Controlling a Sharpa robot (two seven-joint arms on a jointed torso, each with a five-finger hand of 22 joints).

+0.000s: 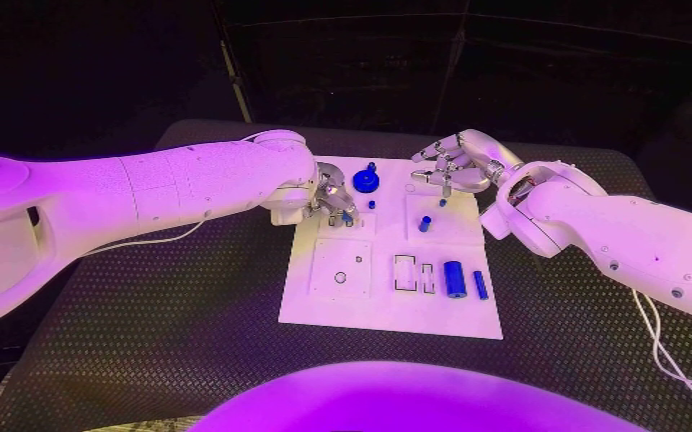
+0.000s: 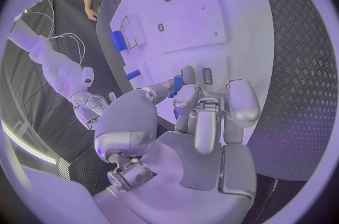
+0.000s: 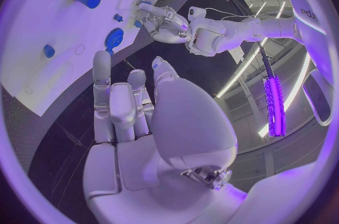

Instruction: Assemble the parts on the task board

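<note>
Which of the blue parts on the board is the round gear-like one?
The flat blue toothed disc at the far end of the white task board, between the two hands; the other blue parts, like the large cylinder, are plain cylinders or pegs.

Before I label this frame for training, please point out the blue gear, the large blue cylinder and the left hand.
blue gear (image 1: 366, 181), head view, on its round face.
large blue cylinder (image 1: 454, 279), head view, middle of its side.
left hand (image 1: 329, 200), head view, middle of the hand over the board.
</note>
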